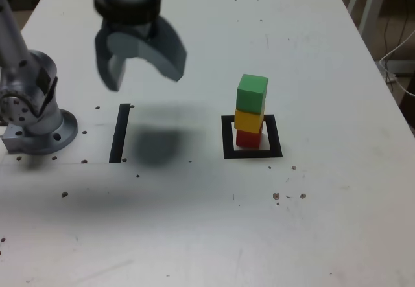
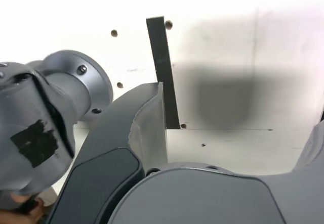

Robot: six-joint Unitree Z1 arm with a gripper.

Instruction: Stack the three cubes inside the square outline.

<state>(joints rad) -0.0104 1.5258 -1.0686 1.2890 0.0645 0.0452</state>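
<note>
The three cubes stand as one tower inside the black square outline (image 1: 225,138): the red cube (image 1: 247,138) at the bottom, the yellow cube (image 1: 248,121) on it, the green cube (image 1: 251,93) on top, turned a little askew. My gripper (image 1: 144,68) hangs high above the table, well off to the exterior view's left of the tower, open and holding nothing. In the wrist view one of its fingers (image 2: 147,128) shows over the white table; the cubes and the outline are out of that view.
A straight black line strip (image 1: 120,133) lies below the gripper, also seen as the strip (image 2: 163,67) in the wrist view. The arm's grey base (image 1: 35,115) stands at the exterior view's left. Small screw holes dot the white table (image 1: 214,235).
</note>
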